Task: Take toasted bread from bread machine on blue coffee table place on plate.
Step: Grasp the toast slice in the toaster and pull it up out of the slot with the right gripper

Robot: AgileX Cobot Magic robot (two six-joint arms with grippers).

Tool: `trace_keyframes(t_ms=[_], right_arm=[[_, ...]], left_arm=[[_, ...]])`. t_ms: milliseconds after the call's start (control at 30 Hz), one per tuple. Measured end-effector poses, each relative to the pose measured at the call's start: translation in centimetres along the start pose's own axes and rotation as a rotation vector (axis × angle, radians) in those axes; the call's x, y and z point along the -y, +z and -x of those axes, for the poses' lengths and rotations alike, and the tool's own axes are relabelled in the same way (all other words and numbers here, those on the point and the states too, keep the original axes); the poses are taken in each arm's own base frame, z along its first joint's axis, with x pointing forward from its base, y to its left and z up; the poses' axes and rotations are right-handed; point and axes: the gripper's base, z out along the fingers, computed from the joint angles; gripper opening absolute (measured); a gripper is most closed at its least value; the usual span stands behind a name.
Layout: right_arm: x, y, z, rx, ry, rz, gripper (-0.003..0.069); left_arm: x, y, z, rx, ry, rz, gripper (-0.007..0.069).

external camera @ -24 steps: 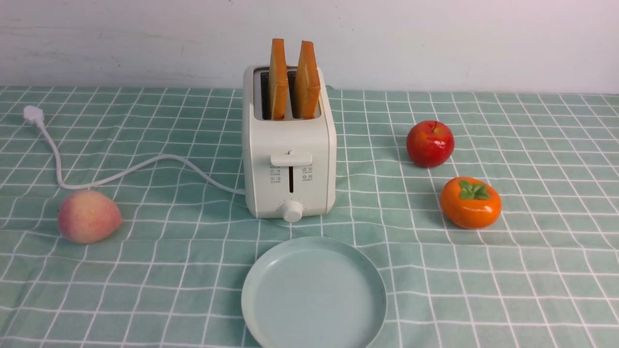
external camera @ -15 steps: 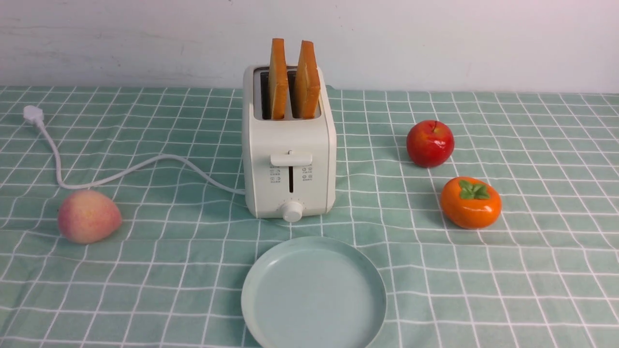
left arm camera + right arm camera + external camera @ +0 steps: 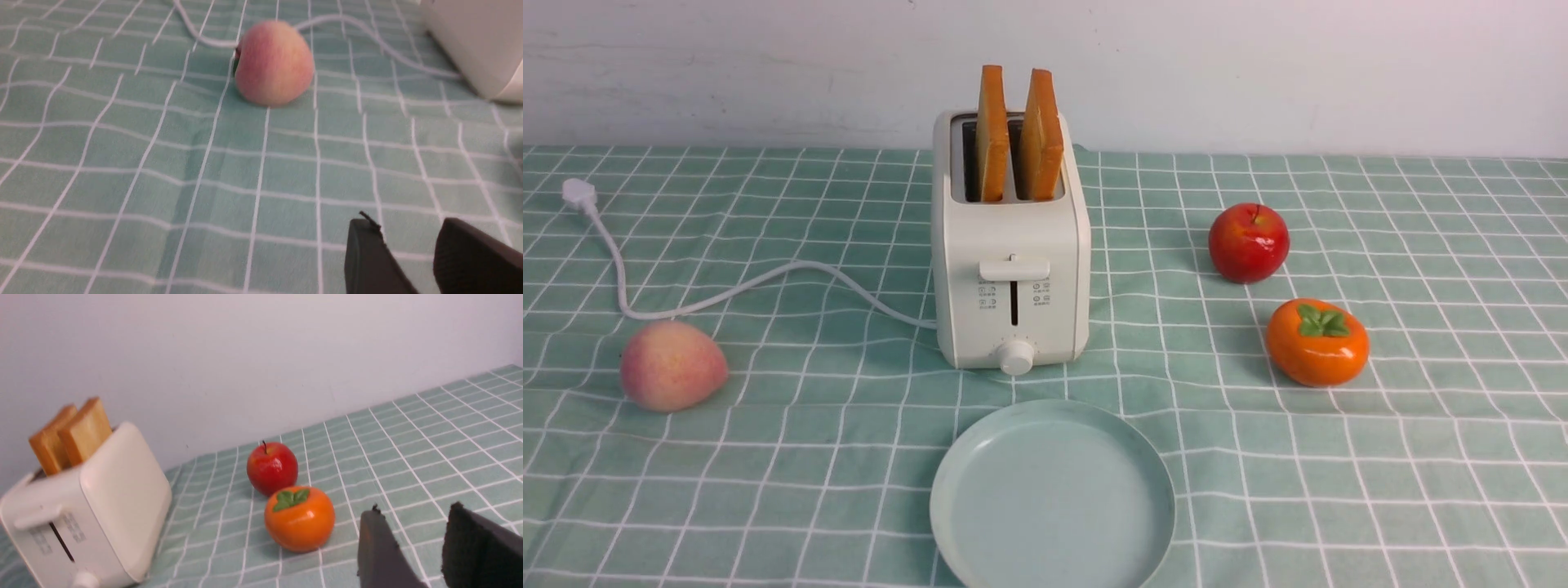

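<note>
Front view puts the toasted bread (image 3: 992, 135) beyond the plate (image 3: 1054, 498), so with your left pincer (image 3: 408, 225) and right pincer (image 3: 414, 510) spread and empty, a shallow pinch could drop it short.

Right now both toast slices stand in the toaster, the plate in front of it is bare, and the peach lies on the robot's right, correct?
One slip: the peach lies on the robot's left, as the front view shows. The rest holds: both toast slices stand in the toaster, and the plate before it is bare.
</note>
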Motion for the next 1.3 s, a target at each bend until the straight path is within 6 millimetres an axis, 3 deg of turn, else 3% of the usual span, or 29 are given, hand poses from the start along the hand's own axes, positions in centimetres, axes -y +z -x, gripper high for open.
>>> trace_keyframes(t_ms=[367,633,800,833,933,1000,1100,1200,1267,1300], right_arm=[[0.1,-0.1,1.5,0.164,0.113,-0.004,0.0240],[-0.1,-0.9,4.7,0.429,0.292,0.036,0.0240],[-2.4,-2.3,10.5,0.519,0.333,0.133,0.0240],[-3.8,-3.1,13.7,0.543,0.334,0.175,0.0240],[-5.8,-3.3,18.2,0.525,0.315,0.213,0.0240],[-6.6,-3.1,20.0,0.504,0.291,0.221,0.0240],[-8.7,-1.6,24.2,0.408,0.187,0.215,0.0240],[-9.3,0.8,25.3,0.303,0.136,0.183,0.0240],[-9.4,4.7,25.3,0.181,0.100,0.134,0.0240],[-9.4,4.7,25.3,0.182,0.100,0.134,0.0240]], left_arm=[[0.4,-0.1,1.3,0.145,-0.069,-0.053,0.0238],[0.6,-0.9,4.0,0.412,-0.711,-0.225,0.0238],[0.2,-2.4,6.4,0.657,-0.898,-0.347,0.0238],[0.5,-3.3,8.0,0.714,-0.911,-0.391,0.0238],[1.2,-5.5,11.3,0.788,-0.891,-0.455,0.0238],[1.6,-6.4,12.9,0.808,-0.864,-0.471,0.0238],[3.1,-8.0,17.8,0.781,-0.773,-0.466,0.0238],[4.3,-8.3,20.8,0.687,-0.670,-0.420,0.0238],[5.2,-6.8,22.5,0.467,-0.549,-0.315,0.0238],[5.3,-6.6,22.4,0.427,-0.541,-0.301,0.0238]])
